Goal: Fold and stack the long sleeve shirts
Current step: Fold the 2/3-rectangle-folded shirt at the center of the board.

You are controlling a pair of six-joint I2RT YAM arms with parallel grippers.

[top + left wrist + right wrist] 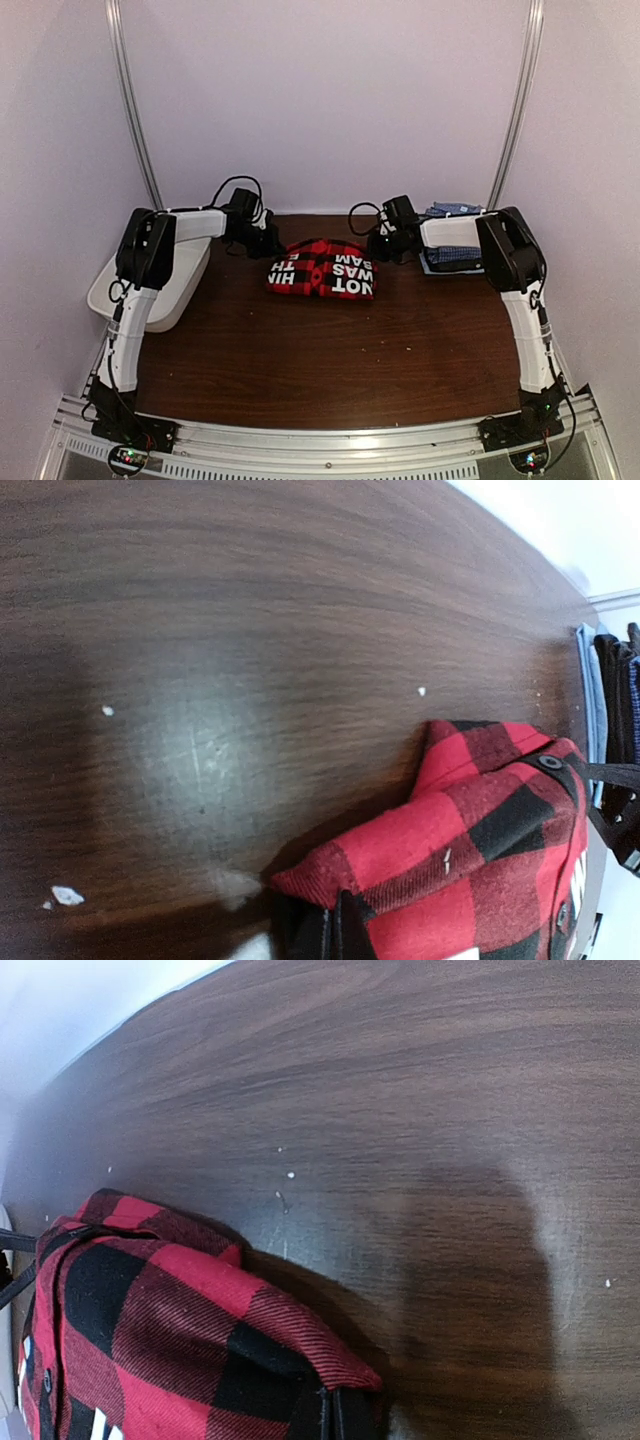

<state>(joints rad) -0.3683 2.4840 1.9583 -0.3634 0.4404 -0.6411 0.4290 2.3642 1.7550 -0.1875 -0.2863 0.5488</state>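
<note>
The red-and-black plaid shirt (321,269) lies folded at the middle back of the table, white printed letters showing on top. My left gripper (268,244) is shut on its left corner; the left wrist view shows the pinched corner (340,875) lifted a little off the wood. My right gripper (383,246) is shut on its right corner (330,1355), also slightly raised. The blue-and-white check shirt (452,255) lies folded at the back right, partly hidden by my right arm; a sliver of it shows in the left wrist view (592,695).
A white plastic tub (150,285) stands at the left edge, under my left arm. The brown wooden table (330,360) carries small white specks (67,894). Pale walls and two metal posts enclose the back.
</note>
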